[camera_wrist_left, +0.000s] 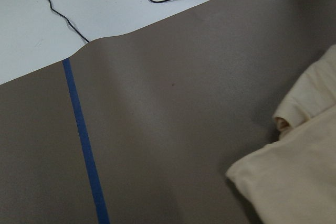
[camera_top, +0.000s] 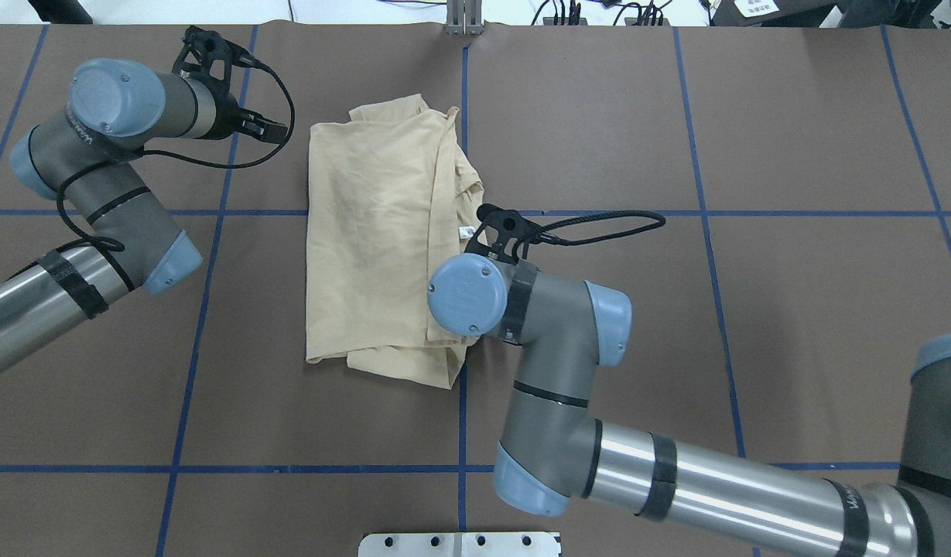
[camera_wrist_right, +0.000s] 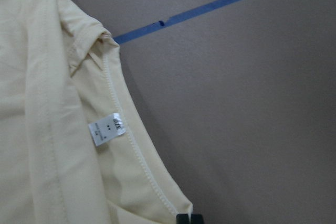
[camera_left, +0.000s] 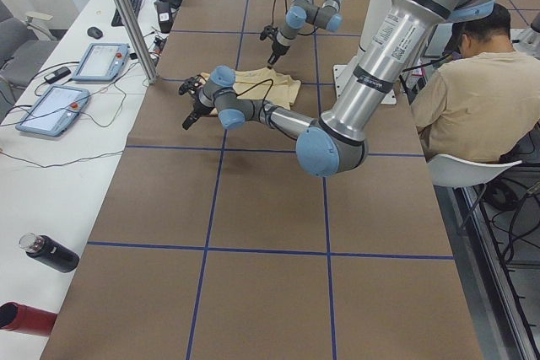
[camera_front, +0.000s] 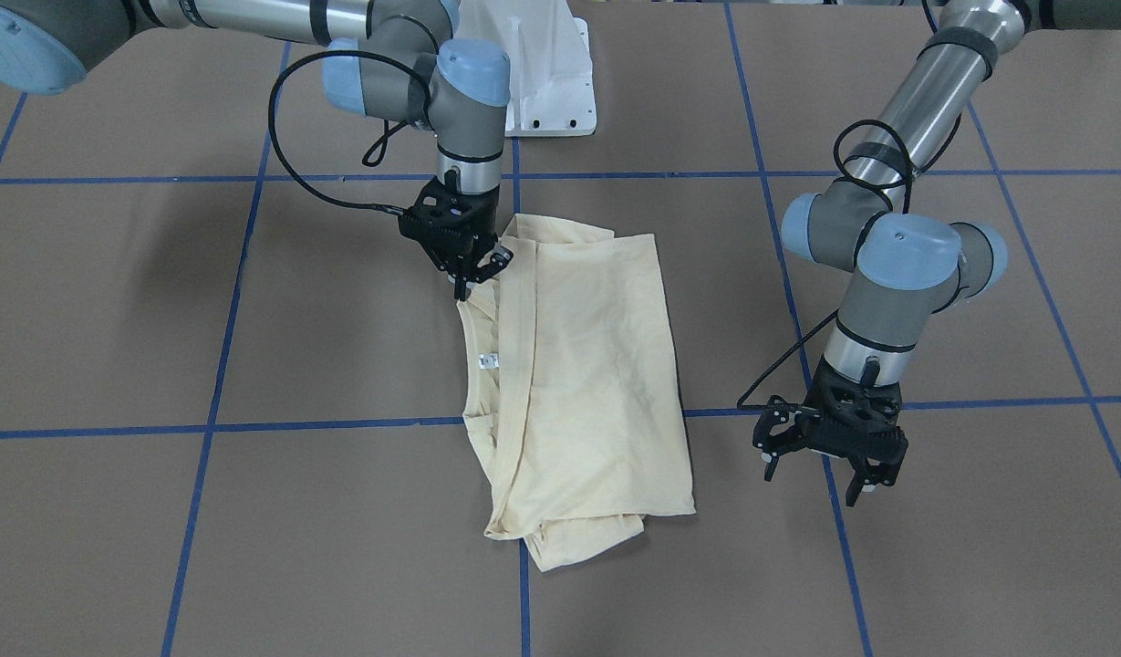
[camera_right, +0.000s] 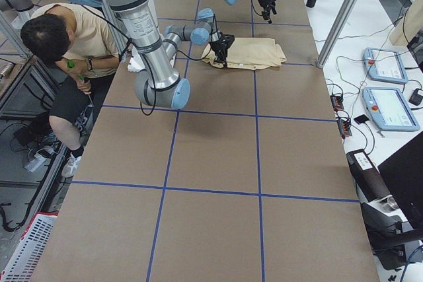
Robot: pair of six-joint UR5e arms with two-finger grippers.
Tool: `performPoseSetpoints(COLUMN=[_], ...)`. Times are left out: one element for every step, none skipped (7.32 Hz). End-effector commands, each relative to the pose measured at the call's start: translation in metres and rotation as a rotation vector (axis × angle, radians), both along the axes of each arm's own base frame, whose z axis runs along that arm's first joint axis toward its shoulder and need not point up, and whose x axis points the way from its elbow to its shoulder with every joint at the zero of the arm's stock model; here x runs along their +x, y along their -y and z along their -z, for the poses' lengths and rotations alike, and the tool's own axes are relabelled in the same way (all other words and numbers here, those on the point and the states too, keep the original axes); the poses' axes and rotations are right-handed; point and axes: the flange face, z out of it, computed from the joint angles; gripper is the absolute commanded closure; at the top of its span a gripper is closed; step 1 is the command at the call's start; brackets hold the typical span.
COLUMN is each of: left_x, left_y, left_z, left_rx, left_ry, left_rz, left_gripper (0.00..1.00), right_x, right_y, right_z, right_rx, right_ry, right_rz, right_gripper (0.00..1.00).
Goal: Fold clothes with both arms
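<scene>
Right gripper (camera_front: 465, 286) pinches the stitched neckline of the thin cream T-shirt (camera_front: 587, 365); left gripper (camera_front: 815, 476) spread wide.

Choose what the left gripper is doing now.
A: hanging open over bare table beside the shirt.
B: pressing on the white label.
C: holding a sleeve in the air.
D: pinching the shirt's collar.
A: the left gripper hangs open over the brown table, apart from the shirt.

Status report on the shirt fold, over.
Right gripper shut on T-shirt at neckline edge. Left gripper open, clear of the cloth. T-shirt partly folded, lying on table. Nothing seen in the way.
</scene>
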Motion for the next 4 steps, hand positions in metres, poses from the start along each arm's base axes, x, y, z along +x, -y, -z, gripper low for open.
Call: performPoseSetpoints(left_x=[0.0, 0.0, 0.0, 0.0], left_y=[0.0, 0.0, 0.0, 0.0], left_z=[0.0, 0.001, 0.001, 0.001], left_rx=[0.0, 0.001, 0.001, 0.001], left_ry=[0.0, -0.002, -0.002, -0.002], left_rz=[0.0, 0.001, 0.001, 0.001], left_gripper=[0.0, 0.0, 0.0, 0.0], right_x=[0.011, 0.012, 0.015, 0.017], right_y=[-0.036, -0.035, -0.033, -0.031], right_z=[-0.005, -0.012, -0.018, -0.025], right_rx=[0.043, 0.039, 0.046, 0.06], right_ry=[-0.024, -0.034, -0.044, -0.066], right_rz=[0.019, 0.018, 0.025, 0.045], right_gripper=[1.0, 1.0, 1.0, 1.0])
